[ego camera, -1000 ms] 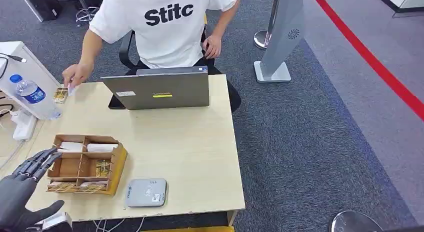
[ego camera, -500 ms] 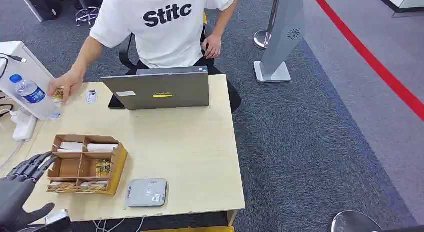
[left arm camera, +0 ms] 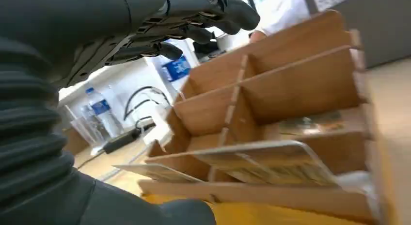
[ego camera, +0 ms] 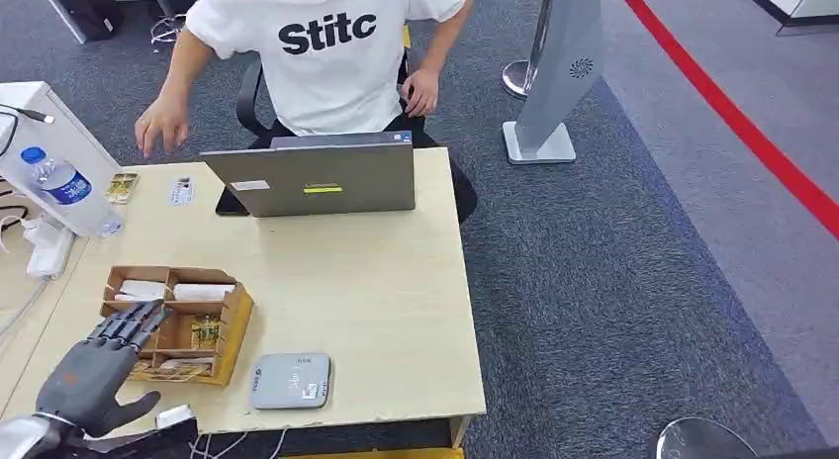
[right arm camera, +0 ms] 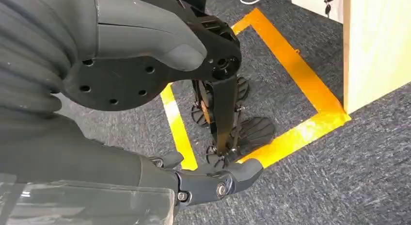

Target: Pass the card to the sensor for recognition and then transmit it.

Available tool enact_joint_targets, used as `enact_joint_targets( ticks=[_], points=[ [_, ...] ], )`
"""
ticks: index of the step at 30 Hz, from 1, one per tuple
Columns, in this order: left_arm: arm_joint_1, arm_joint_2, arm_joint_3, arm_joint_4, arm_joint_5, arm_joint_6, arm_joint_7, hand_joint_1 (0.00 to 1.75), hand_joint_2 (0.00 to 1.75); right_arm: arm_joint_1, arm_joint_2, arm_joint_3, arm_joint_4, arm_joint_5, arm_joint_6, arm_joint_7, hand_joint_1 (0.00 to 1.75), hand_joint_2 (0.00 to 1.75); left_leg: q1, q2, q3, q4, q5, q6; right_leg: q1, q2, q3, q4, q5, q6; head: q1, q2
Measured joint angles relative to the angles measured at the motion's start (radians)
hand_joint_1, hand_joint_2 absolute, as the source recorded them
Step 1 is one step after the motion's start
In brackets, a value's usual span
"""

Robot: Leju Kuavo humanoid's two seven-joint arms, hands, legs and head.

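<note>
A: Hovering over the wooden tray [ego camera: 230,332], left hand [ego camera: 97,365] is spread, holding nothing. Right hand [right arm camera: 213,184] hangs by the floor, empty.

B: Card?

A: Card [left arm camera: 264,159] lies in the tray's near compartment. Sensor [ego camera: 290,381] just beside on the bench [ego camera: 376,301]. Nothing done yet: pick, scan, pass all remain.

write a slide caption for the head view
Left hand hovers open over the wooden card box, beside the grey card sensor, while a person sits behind the laptop.

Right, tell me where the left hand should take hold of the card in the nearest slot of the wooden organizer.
Probably by the card's raised free edge. It lies tilted across the wooden organizer's nearest compartment, its edge lifted above the divider. The left hand, hovering open above, could come down from the robot's side and pinch it between thumb and fingers.
</note>
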Motion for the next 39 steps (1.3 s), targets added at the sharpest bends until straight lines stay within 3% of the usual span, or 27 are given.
enact_joint_targets(
  ticks=[9, 18, 34, 39],
  points=[
    [-0.041, -0.061, -0.073, 0.058, 0.002, 0.008, 0.005, 0.0, 1.75, -0.001, 0.0, 0.008, 0.0, 0.003, -0.001, 0.001, 0.0, 1.75, 0.0, 0.0, 0.0, 0.0, 0.0, 0.0, 0.0, 0.001, 0.0, 0.0, 0.0, 0.0, 0.0, 0.0],
    [-0.053, -0.084, -0.09, 0.082, 0.002, 0.011, 0.008, 0.0, 1.75, -0.001, 0.0, 0.009, 0.0, 0.016, 0.002, 0.001, 0.0, 1.75, 0.0, 0.0, 0.0, 0.0, 0.0, 0.0, 0.0, 0.0, 0.0, 0.0, 0.0, 0.0, 0.0, 0.0],
    [-0.056, -0.082, -0.099, 0.086, -0.019, 0.029, 0.03, 0.0, 1.75, -0.001, 0.0, 0.009, 0.0, 0.018, 0.0, 0.001, 0.0, 1.75, 0.0, 0.0, 0.0, 0.0, 0.0, 0.0, 0.0, 0.0, 0.0, 0.0, 0.0, 0.0, 0.0, 0.0],
    [-0.05, -0.057, -0.098, 0.061, -0.022, 0.024, 0.044, 0.0, 1.75, 0.0, 0.0, 0.009, 0.0, 0.018, -0.005, 0.001, 0.0, 1.75, 0.0, 0.0, 0.0, 0.0, 0.0, 0.0, 0.0, 0.0, 0.0, 0.0, 0.0, 0.0, 0.0, 0.0]
  ],
)
